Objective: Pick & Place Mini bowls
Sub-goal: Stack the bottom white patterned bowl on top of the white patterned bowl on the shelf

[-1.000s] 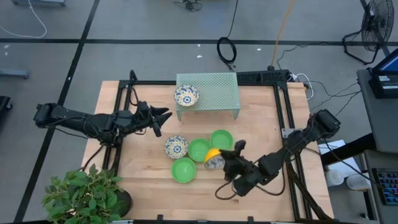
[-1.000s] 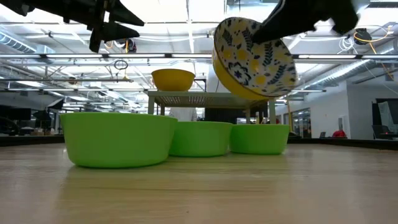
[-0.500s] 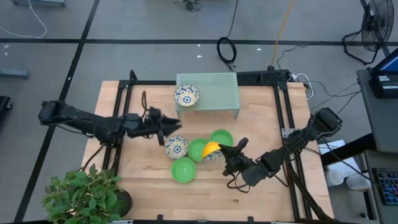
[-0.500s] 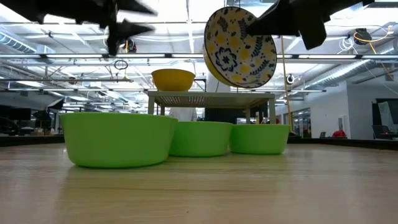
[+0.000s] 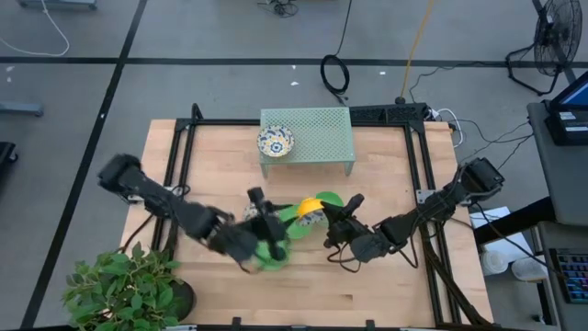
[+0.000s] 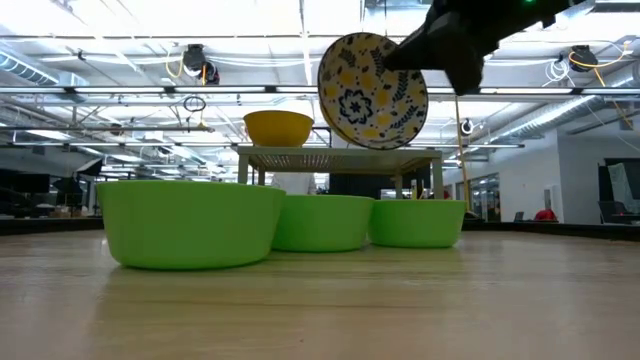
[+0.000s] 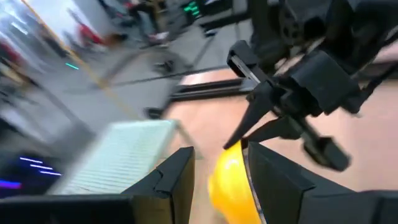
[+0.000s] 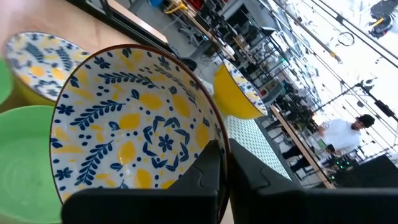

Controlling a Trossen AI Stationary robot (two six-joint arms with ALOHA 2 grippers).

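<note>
My right gripper (image 5: 323, 221) is shut on a floral mini bowl (image 6: 372, 91), yellow outside, held on edge above the three green mini bowls (image 6: 190, 222) (image 6: 325, 222) (image 6: 418, 222). My left gripper (image 7: 217, 171) is open and blurred over the near green bowl (image 5: 272, 256). Its fingers point at the held bowl's yellow back (image 7: 229, 180) without touching it. Another floral bowl (image 5: 275, 141) sits on the pale green mesh rack (image 5: 312, 136). A third floral bowl (image 8: 32, 55) rests on the table, mostly hidden under the left arm in the high view. My right gripper pinches the floral bowl's rim (image 8: 219, 144), one finger inside the bowl and one against its yellow outside. The fingers come nearly level from the table's right side. The bowl is lifted clear, tipped on its edge, its patterned inside facing the table's near edge.
The rack stands at the table's far middle, its legs on the wood. A potted plant (image 5: 124, 285) sits at the near left corner. Black frame rails (image 5: 418, 175) run along the table's sides. A person (image 8: 345, 134) shows in the room beyond.
My left arm has swung quickly from the table's left side toward the centre and near edge, rising a little and rolling, and now reaches over the near green bowl. My right gripper has drifted toward the table's far side and tipped the floral bowl from slanted to standing on edge.
</note>
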